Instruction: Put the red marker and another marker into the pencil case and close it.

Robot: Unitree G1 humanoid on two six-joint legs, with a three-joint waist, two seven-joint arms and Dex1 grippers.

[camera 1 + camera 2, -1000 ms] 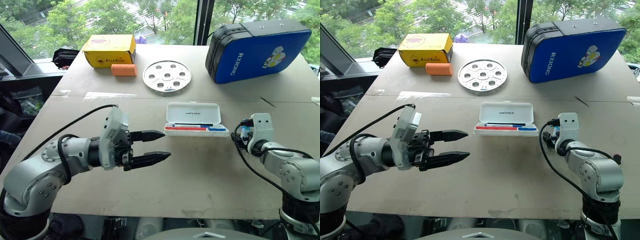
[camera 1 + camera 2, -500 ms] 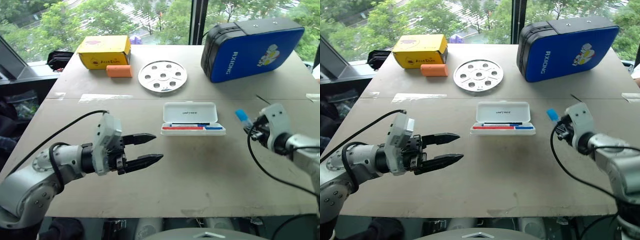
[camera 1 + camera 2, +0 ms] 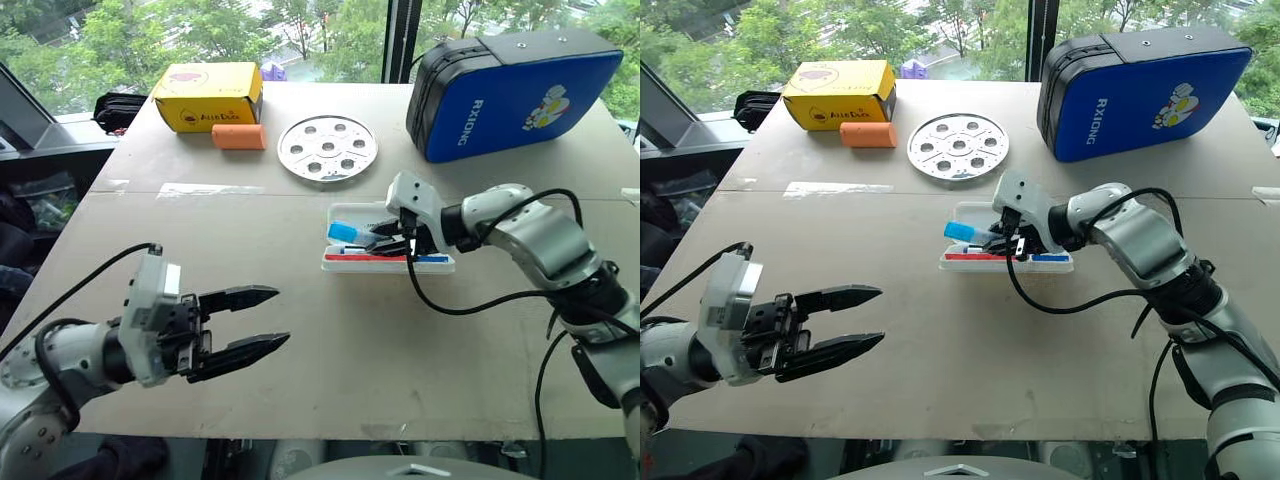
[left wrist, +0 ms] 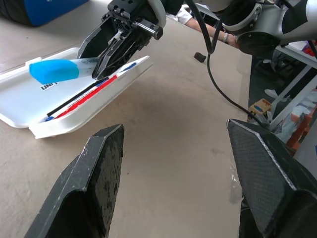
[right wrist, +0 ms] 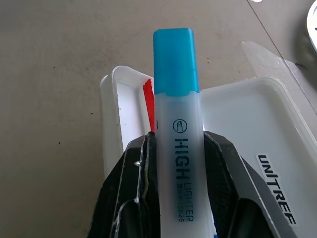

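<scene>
A: What's nearest?
B: The left gripper point(image 3: 262, 320), level, jaws spread and empty, well short of the case point(image 3: 440, 262).
A: And the right gripper point(image 3: 378, 235)?
B: Angled down over the open case, clenched on a highlighter point(image 5: 176, 124) with a blue cap. The right wrist view reads "HIGH LIGHTER" on it and "UNITREE" on the lid.
A: The red marker point(image 4: 86, 96)?
B: Lying in the case.
A: Beyond?
B: A bag point(image 3: 520, 95) marked "RXIONG".
</scene>
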